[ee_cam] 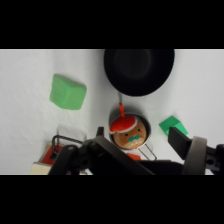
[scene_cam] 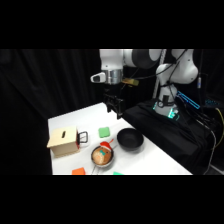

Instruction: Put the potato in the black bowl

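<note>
1. Gripper [scene_cam: 116,106]: black, two-finger, on the white arm, hanging high over the rear edge of the white worktop [scene_cam: 150,155], upper centre of the side view. Holds nothing. In the wrist view one finger [ee_cam: 179,140] shows at lower right with a clear gap beside it, so I read the fingers as apart.
2. Potato [ee_cam: 130,132]: small rounded tan-orange lump with red and teal markings on top. It sits inside the shiny silver metal pan [scene_cam: 95,161] at lower centre of the side view, not on the bare worktop. In the wrist view it is centre-low, just above the gripper linkage.
3. Black bowl [ee_cam: 139,70]: round, matte, shallow, empty. Upper centre of the wrist view, just beside the pan; in the side view, right of the pan.
4. Handling, my judgement: the potato looks like a light toy, stiff and smooth, so it could slip or roll. Grip across its widest middle, coming straight down; fingers must clear the pan rim. The pan is loose and may shift if nudged.
5. Step in hand: approach not begun; descent, grasp, lift and short transfer to the bowl all remain.
6. Others: green square block [ee_cam: 67,91] at left of the wrist view, a second green piece [ee_cam: 173,125] right of the pan, a light wooden box [scene_cam: 63,141] at left of the side view, a flat orange block [scene_cam: 78,171] at its lower edge.
</note>
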You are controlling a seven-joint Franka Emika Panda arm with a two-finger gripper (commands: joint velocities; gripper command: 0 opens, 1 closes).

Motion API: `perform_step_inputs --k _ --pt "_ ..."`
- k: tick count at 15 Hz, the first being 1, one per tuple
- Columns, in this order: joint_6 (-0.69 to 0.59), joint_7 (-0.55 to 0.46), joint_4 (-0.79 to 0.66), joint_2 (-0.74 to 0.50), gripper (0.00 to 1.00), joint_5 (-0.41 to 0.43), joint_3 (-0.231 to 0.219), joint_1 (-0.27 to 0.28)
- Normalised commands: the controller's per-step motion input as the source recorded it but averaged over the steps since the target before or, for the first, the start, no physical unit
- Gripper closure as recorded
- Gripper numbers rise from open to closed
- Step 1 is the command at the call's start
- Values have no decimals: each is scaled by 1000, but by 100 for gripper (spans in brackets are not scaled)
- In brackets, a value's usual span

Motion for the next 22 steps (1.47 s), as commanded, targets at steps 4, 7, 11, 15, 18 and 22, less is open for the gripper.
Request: perform_step_inputs --k 4,7,11,15,18,22 --pt "22 33 124 107 0 -9 39 18" --pt "45 130 353 306 0 -61 90 77" --pt "79 130 443 411 0 -140 38 54" --pt "143 68 398 423 0 -182 -17 22" --pt "206 73 252 334 0 -155 -23 41" --pt "223 83 179 285 0 -135 -30 60"
